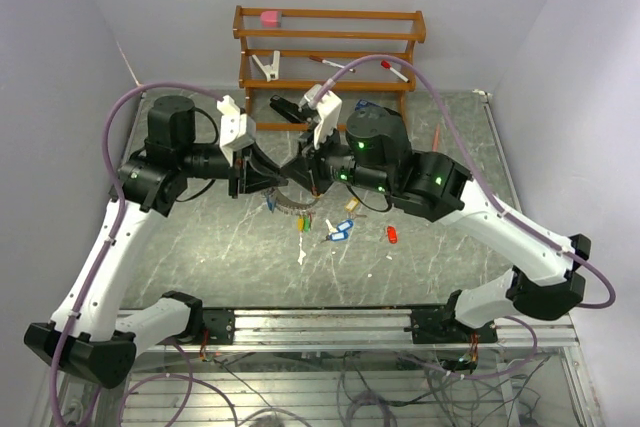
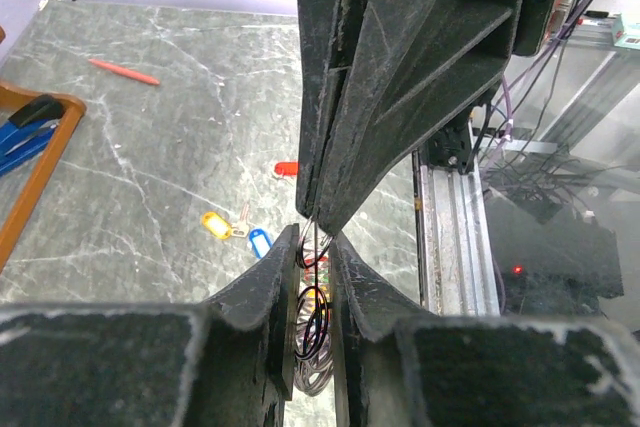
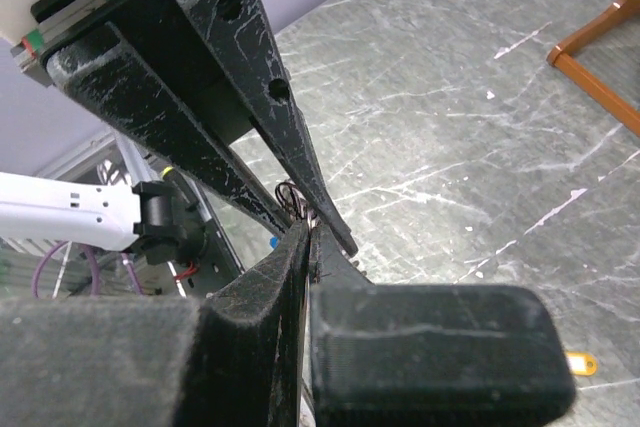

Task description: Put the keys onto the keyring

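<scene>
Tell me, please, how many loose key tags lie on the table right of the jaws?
4: a yellow tag, two blue tags beside it, and a red tag farther right. Others may be hidden from view.

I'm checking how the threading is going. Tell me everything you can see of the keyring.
The keyring is a thin silvery wire loop, seen only as an arc below the two meeting grippers, over the middle of the table. Small coloured tags hang from it: blue, green, yellow, red. The right gripper is shut on its wire. The left gripper flanks the wire closely, but a firm pinch cannot be confirmed. Whether it touches the table is unclear.
</scene>
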